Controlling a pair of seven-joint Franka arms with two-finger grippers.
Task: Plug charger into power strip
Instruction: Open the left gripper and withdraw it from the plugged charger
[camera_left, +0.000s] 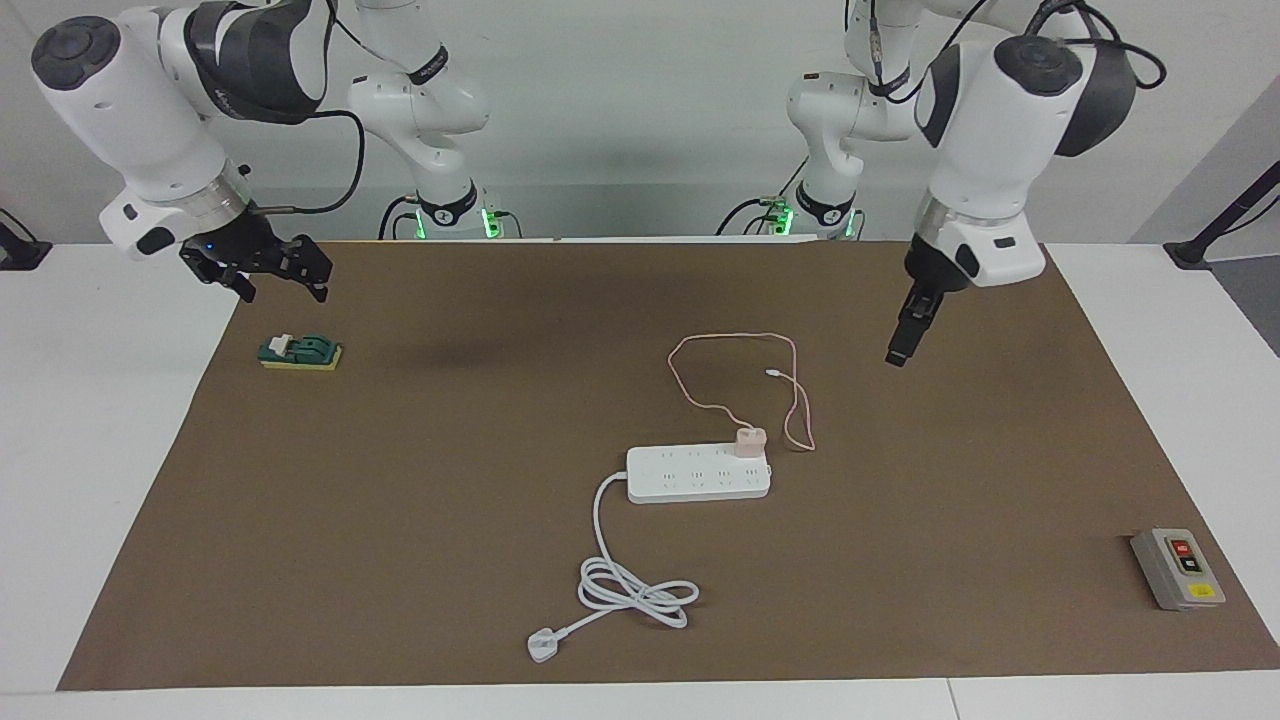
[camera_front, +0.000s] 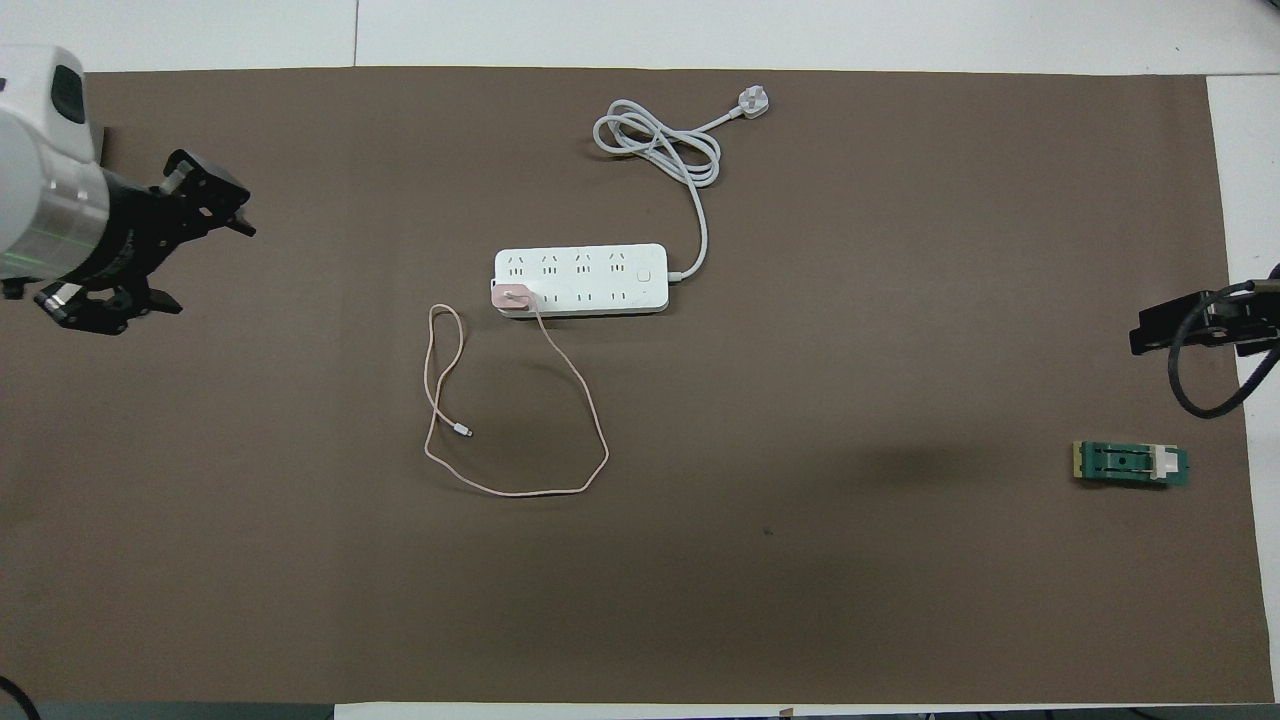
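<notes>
Charger sits upright in an end socket of the power strip, centre frame; looks seated. Risk: any tug on its loose cable could unseat it. Left hand, fingers apart, hangs upper right, well apart from it. Right hand, fingers apart, waits upper left.

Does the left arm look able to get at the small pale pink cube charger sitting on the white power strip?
Probably yes: the left gripper hangs over bare mat, and nothing stands between it and the charger on the power strip.
</notes>
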